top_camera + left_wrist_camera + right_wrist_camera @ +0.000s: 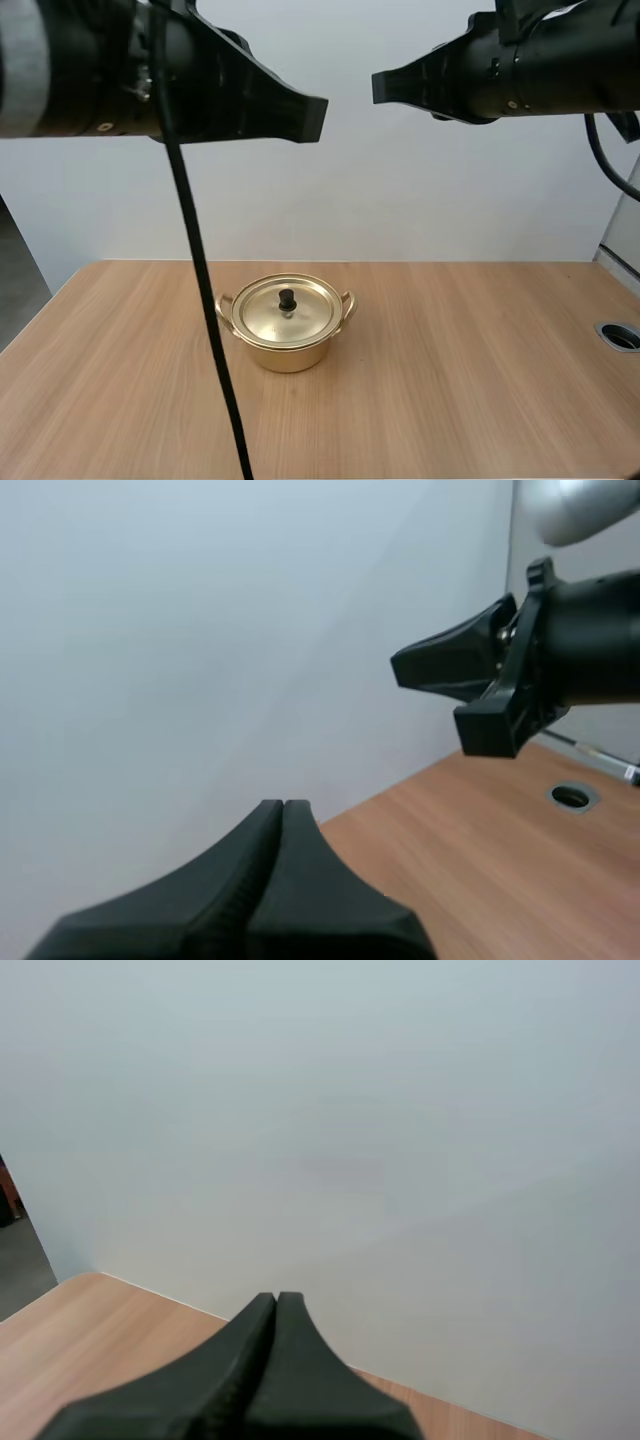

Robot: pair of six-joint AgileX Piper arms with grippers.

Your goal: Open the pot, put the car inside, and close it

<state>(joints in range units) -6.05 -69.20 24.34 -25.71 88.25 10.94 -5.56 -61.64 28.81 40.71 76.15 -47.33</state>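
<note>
The lidded pot (287, 335) sits on the table (480, 390) well below the left end effector (316, 118) and the right end effector (379, 88), both pressed together

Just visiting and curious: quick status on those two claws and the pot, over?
Left gripper shut, empty, high above the table. Right gripper shut, empty, facing it. Pot mid-table, lid on. Nothing blocking the pot.

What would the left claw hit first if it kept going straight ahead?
Probably the white wall; the left gripper seems aimed past the right gripper, though depth is unclear.
</note>
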